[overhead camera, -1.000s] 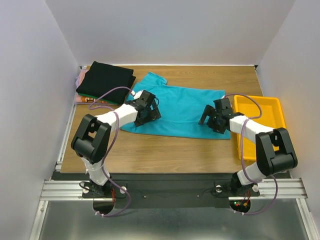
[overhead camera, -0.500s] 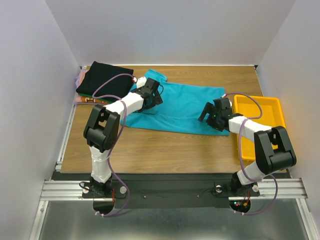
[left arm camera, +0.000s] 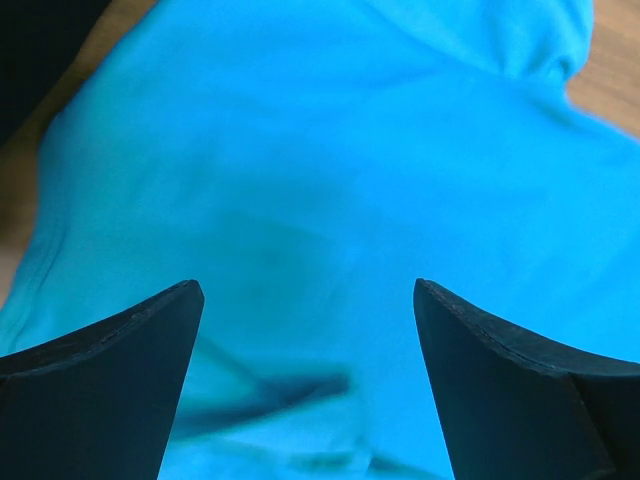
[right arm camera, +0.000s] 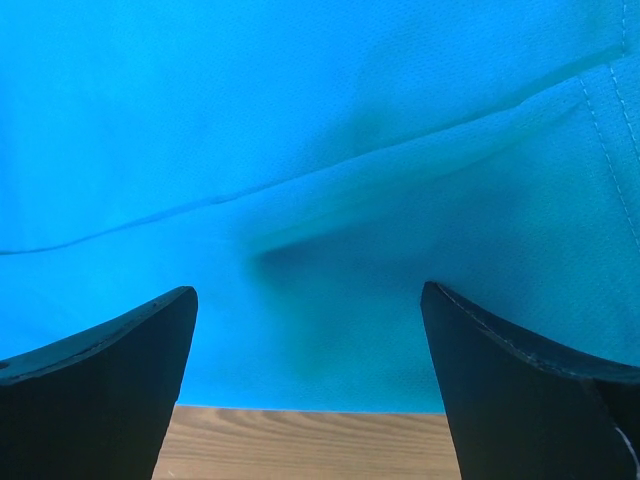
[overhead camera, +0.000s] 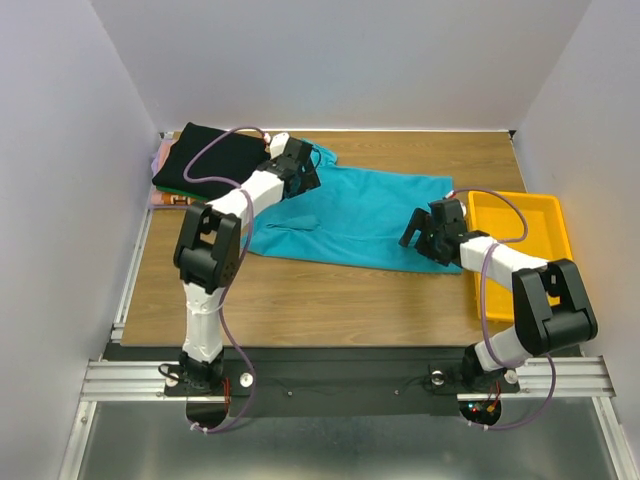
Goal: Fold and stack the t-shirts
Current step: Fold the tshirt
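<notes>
The turquoise t-shirt [overhead camera: 355, 215] lies spread across the middle of the table, partly folded, with wrinkles near its left end. It fills the left wrist view [left arm camera: 330, 170] and the right wrist view [right arm camera: 300, 150]. My left gripper [overhead camera: 302, 178] is open, just above the shirt's upper left part near the collar. My right gripper [overhead camera: 425, 235] is open, low over the shirt's right hem, with bare wood showing under it. The folded stack with the black t-shirt [overhead camera: 208, 160] on top sits at the back left, green and pink-orange edges showing beneath.
A yellow plastic tray [overhead camera: 545, 215] stands at the right edge, next to the right arm. White walls close in the table [overhead camera: 330, 295] on three sides. The arms' cables loop above the shirt and the stack.
My left gripper has moved from the shirt's near left edge up toward the collar by the black stack. The shirt's left part now has a raised wrinkle. The right gripper has hardly moved.
</notes>
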Controlling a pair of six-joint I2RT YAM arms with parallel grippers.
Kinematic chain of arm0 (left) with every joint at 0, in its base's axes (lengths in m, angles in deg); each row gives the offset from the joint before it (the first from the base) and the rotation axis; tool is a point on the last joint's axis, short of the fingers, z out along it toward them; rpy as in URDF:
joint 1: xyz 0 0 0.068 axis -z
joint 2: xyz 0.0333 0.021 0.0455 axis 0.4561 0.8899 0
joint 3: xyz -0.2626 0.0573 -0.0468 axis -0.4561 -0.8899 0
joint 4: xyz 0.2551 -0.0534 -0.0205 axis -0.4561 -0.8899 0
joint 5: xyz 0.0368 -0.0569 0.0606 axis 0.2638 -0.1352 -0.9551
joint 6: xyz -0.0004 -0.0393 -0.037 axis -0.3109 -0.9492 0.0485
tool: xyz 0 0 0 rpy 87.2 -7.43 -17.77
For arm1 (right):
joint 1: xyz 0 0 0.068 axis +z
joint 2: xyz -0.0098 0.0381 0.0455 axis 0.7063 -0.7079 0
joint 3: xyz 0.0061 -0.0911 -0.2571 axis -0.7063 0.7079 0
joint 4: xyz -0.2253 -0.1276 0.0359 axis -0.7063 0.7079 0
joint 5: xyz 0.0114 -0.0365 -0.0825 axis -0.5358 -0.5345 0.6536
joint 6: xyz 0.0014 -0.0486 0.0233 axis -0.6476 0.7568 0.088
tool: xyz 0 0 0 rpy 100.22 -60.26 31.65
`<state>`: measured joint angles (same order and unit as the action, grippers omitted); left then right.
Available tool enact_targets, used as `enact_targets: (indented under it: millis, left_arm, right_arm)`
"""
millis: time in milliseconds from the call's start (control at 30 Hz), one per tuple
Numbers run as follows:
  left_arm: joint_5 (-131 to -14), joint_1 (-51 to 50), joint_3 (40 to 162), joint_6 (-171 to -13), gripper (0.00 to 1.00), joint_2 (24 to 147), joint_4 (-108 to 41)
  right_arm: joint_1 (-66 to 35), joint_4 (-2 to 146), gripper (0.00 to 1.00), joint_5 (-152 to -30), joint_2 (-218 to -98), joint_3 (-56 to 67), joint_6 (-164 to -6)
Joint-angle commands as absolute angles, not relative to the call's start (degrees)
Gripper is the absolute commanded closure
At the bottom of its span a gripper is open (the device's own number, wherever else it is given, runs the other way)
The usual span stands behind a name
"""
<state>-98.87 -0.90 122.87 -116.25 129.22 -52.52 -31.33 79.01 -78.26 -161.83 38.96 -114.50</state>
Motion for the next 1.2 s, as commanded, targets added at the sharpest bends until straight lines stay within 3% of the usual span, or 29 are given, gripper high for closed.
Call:
enact_targets:
  millis: [0,167,300,500,667,1167]
  left_arm:
    - [-99.4,1.1,112.2,-116.7,0.02,113.2,-48.8]
    - [-97.5,2.1,103.2,-119.8,0.02,108.4,-48.5]
    - [-101.8,2.0,104.7,-121.8,0.04,111.2,-54.8]
    - [-96.5,2.1,105.9,-115.2,0.1,115.4,-51.0]
    - [-96.8,2.0,107.1,-112.9,0.21,117.5,-51.2]
    - [-96.6,2.0,109.1,-110.6,0.32,123.2,-53.8]
  right_arm:
    - [-31.2,81.0,0.0,-78.3,-159.0,39.1,-112.2]
    - [-31.2,81.1,0.0,-78.0,-157.6,39.8,-112.1]
    - [-31.2,81.2,0.0,-77.7,-157.6,40.2,-112.3]
    - [-31.2,81.4,0.0,-77.2,-158.9,40.2,-112.4]
    - [-31.2,81.6,0.0,-76.0,-159.1,40.3,-112.4]
    - [-31.2,82.1,0.0,-74.8,-160.5,39.8,-112.2]
